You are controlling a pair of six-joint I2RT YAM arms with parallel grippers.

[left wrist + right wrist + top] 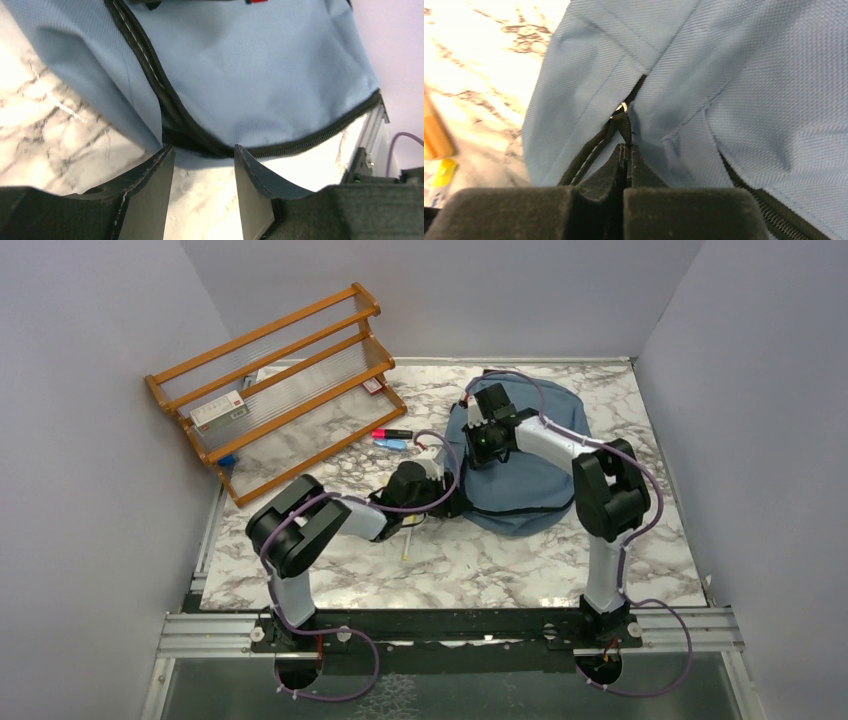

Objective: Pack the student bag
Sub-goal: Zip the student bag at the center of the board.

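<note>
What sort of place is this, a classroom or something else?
Probably a robot test booth: a marble-patterned table boxed in by plain walls, two robot arms bolted to a metal rail, and a backpack laid out.

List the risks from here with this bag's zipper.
1. The right jaws are shut on just the end of the thin zipper pull; a tug may slip it free.
2. The left jaws stand open astride the edge of the student bag, so the soft bag may slide on the table instead of unzipping.
</note>
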